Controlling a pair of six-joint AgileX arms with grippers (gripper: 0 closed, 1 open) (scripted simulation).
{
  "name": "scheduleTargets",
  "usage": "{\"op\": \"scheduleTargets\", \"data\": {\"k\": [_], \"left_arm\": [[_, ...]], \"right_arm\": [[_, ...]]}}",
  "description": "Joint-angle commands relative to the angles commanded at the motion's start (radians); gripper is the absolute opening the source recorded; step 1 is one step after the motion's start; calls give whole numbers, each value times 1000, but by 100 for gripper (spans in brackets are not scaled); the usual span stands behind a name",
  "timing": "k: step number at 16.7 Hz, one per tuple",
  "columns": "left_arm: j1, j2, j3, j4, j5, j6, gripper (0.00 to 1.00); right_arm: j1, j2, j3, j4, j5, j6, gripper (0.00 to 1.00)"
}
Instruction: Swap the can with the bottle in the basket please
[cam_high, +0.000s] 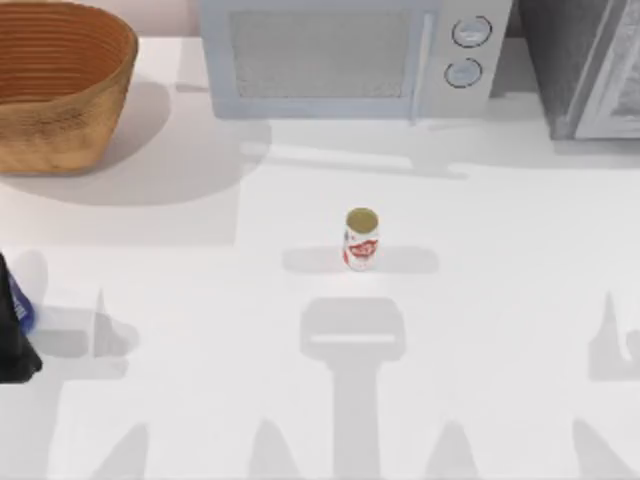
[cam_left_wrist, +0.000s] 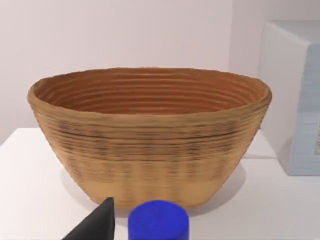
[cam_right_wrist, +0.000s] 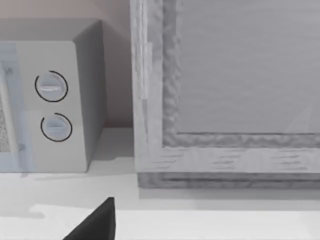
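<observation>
Wicker basket far left; microwave behind can.

Basket: orange-brown wicker, ribbed bands, paler near base. Can: white, red markings, dull gold top. Bottle: blue cap. Microwave: pale grey-white, two ringed dials. Table: white.

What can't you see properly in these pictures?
- Bottle: left wrist view's edge cuts it off below the blue cap; its label is out of frame.
- Left gripper: top view's edge crops it.
- Can: red markings too small to read.
- Basket: top view's edges crop it.
</observation>
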Motion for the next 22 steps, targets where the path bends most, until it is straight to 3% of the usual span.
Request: {"op": "scheduleTargets", "data": {"k": [5, 9, 22], "left_arm": [[0, 14, -1, 6, 2, 1, 100], [31, 149, -24, 101, 19, 10, 100], [189, 1064, -63, 914, 209, 71, 100]], "right_arm": [[0, 0, 0, 0, 0, 0, 100], [0, 0, 0, 0, 0, 0, 100], [0, 0, 0, 0, 0, 0, 100]]}}
